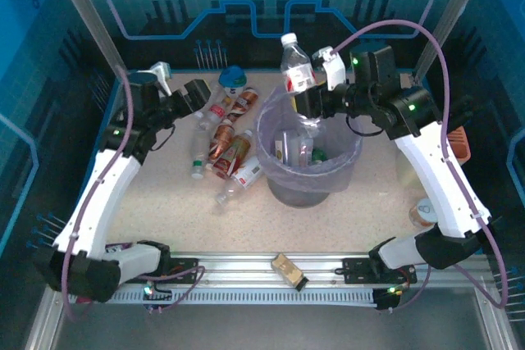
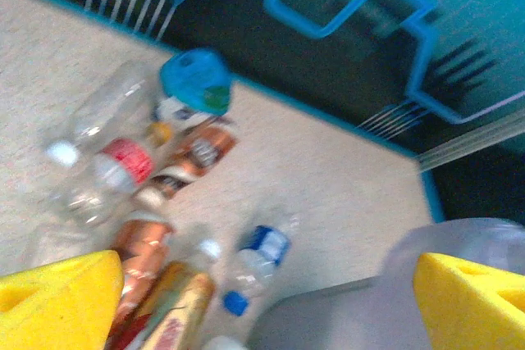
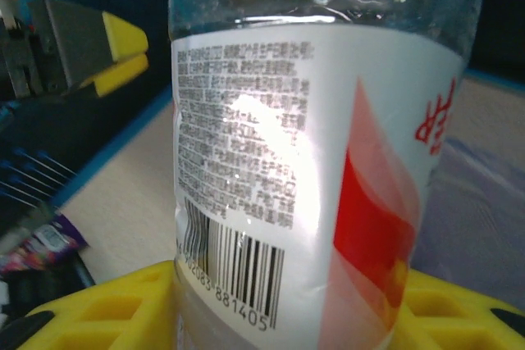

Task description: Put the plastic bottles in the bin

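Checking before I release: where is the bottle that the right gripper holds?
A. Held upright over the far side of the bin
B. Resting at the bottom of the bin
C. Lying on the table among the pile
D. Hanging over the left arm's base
A: the top view shows the bottle upright in the right gripper, over the far side of the bin, clear of the table.

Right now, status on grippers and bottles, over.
Right gripper shut on bottle, upright at far rim of bin. Left gripper open, empty, over pile left of bin. Nothing in the way.
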Robot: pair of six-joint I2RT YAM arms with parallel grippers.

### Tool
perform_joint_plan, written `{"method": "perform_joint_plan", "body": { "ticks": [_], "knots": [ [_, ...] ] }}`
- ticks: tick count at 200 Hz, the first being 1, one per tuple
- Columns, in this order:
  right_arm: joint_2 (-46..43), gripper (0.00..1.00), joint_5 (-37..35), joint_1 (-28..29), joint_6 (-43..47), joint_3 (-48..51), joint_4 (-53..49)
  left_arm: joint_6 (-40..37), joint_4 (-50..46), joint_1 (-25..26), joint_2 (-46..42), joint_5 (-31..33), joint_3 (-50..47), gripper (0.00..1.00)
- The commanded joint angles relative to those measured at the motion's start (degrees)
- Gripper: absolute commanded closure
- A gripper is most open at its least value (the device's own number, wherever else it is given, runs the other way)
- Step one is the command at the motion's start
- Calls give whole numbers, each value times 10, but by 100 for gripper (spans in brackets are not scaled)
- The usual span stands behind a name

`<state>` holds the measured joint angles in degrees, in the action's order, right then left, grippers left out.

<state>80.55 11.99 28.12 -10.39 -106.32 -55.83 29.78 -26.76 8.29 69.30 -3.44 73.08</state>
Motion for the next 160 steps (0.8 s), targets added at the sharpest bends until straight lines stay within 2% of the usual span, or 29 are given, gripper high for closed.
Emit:
{"method": "perform_joint_plan", "body": {
  "ticks": [1,52,96,117,143,160],
  "knots": [
    [-11,50,-65,10,14,30,-86,-59,-25,-5,39,49,-19,9],
    [-22,50,-67,23,-20,123,-82,-93,4,-9,123,51,-29,10],
    [-37,47,-49,29,-54,209,-46,-107,14,-11,160,53,-37,10],
    [-36,41,-50,28,-58,231,-39,-110,18,-12,174,53,-42,10],
    [-43,21,-53,27,-56,224,-40,-113,26,-12,190,50,-49,10],
    [-45,17,-59,21,-46,200,-53,-114,29,-12,198,48,-51,10]
  ]
}}
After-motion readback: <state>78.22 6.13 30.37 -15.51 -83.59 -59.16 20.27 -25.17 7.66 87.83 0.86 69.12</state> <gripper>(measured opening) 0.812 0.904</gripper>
